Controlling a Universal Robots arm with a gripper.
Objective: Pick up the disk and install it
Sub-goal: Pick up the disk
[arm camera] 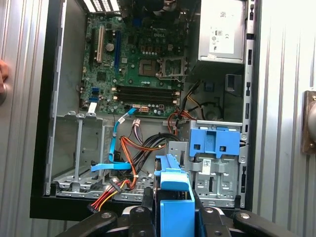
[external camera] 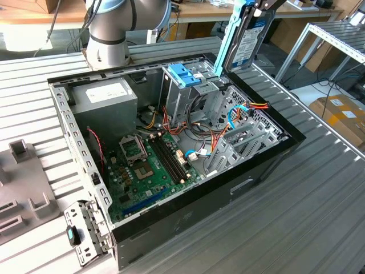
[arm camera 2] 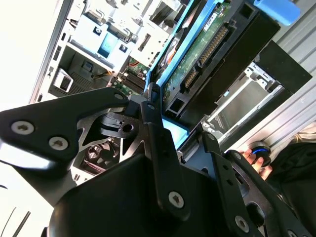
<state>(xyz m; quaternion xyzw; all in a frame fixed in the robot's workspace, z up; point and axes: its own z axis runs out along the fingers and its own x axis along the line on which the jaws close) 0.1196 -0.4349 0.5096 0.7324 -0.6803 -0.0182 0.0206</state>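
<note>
1. Counts: one disk (external camera: 248, 37), one gripper (external camera: 260, 8), one arm (external camera: 111, 28), one open case (external camera: 199, 212), one power supply (external camera: 105, 98), and one cage (external camera: 178, 97) topped by one blue handle (external camera: 183, 74).
2. The gripper is clamped on the disk. In the second wrist view its black fingers (arm camera 2: 154, 129) press against the disk from two sides.
3. The disk hangs on edge in the air, above the case's far corner at the exterior view's right. It is clear of the rim and touches nothing but the gripper.
4. Under the disk, the cage stands close against one case wall. Beside the cage is a grey metal bay (arm camera: 79, 148), crossed by loose orange, black and blue cables (arm camera: 140, 148). These cables lie between the cage and the motherboard (external camera: 142, 165).
5. The ribbed metal table (external camera: 319, 217) runs well past the case at the exterior view's right.
6. The disk is flat, rectangular silver metal with a printed label. A blue plastic rail (external camera: 227, 43) lines one long edge, and the second wrist view shows a green circuit board on one face.
7. The case is black outside and grey sheet metal inside. The green motherboard lies flat on its floor.
8. The power supply is a grey box with a white sticker.
9. A person's fingertips (arm camera 2: 261, 170) sit beside a round blue button (arm camera 2: 258, 149).
</note>
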